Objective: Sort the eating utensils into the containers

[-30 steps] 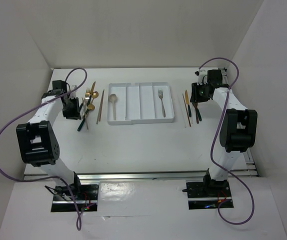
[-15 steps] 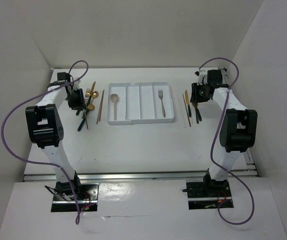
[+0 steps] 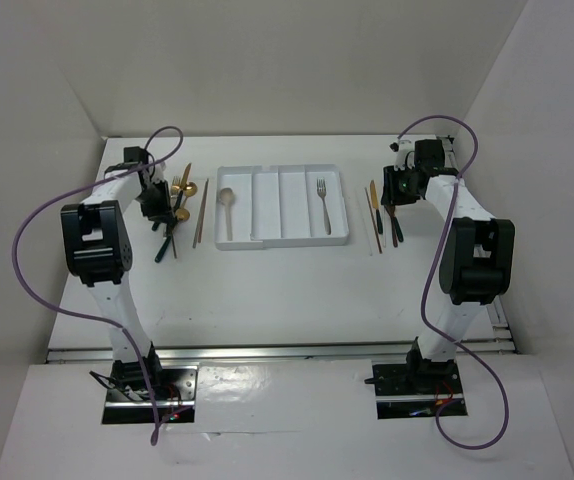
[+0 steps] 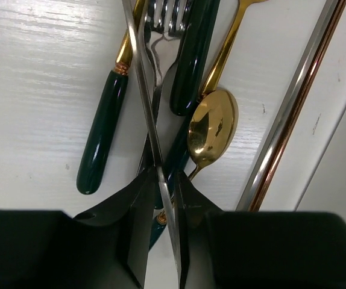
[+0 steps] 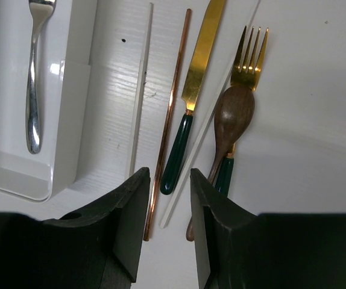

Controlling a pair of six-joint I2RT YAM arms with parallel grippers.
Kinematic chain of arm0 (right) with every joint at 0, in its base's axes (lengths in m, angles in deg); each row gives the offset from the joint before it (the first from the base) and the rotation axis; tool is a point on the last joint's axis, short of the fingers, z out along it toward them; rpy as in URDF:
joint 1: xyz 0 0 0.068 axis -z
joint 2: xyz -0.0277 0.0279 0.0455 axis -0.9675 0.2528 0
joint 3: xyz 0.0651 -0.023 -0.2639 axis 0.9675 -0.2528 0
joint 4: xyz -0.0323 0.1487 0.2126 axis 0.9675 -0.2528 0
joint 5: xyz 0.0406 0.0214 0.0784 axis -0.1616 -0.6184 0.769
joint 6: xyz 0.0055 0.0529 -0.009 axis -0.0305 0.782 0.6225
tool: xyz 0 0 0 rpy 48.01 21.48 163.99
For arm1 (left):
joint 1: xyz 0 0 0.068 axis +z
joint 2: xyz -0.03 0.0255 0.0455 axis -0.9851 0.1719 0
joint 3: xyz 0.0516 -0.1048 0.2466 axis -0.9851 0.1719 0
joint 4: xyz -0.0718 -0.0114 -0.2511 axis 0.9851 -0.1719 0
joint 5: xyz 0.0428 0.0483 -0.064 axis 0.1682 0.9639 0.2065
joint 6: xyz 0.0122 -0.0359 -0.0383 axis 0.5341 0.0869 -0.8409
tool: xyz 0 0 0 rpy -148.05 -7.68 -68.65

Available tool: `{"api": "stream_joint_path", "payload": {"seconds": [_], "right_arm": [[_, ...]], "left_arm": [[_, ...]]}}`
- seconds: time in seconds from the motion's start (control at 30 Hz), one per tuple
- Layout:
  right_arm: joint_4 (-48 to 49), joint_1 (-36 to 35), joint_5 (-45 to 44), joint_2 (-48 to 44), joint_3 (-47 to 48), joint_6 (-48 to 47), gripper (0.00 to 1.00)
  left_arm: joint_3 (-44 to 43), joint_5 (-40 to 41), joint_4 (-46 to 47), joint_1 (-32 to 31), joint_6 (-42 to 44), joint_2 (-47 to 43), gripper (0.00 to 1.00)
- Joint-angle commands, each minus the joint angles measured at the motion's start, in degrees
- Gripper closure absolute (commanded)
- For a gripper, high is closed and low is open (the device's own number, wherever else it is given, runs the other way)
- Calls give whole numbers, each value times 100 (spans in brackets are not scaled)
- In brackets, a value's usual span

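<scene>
Sorting barely begun: two pieces in the tray [image 3: 283,243], two heaps outside it.
A pale spoon [image 3: 227,205] lies in the tray's leftmost slot, a silver fork [image 3: 322,203] in its rightmost. Gold-headed, green-handled cutlery [image 3: 179,195] and coppery chopsticks [image 3: 200,215] lie crossed left of the tray, with more right of it. The left gripper [image 4: 163,198] straddles a silver stem [image 4: 152,120], but I cannot tell if it grips. The right gripper [image 5: 168,174] is spread above a knife [image 5: 191,90].
</scene>
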Motion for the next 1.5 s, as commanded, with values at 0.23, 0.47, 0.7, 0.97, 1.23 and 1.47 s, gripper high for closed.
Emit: {"api": "stream_joint_path", "payload": {"seconds": [0.23,0.47,0.7,0.97,1.23,1.47], "right_arm": [[18,-35,-133,-1,190,-51,59],[18,-35,-133,52,243,-51,59],[18,-35,-81,52,243,-51,59],[18,-35,-19,-9,313,2,61],[-44,-35,96,105,559,107,62],[-105,-35,96,-141,559,160,55]], "left_arm": [[-201,240,53,-49,-105,189,80],[-95,293,53,-49,-105,128,97],[230,91,168,4,-52,-741,100],[-806,-540,-501,-49,-244,-1805,100],[-421,-2684,86,-242,-1361,-2131,100],[-991,-3091,640,-1215,-2073,-1894,100]]}}
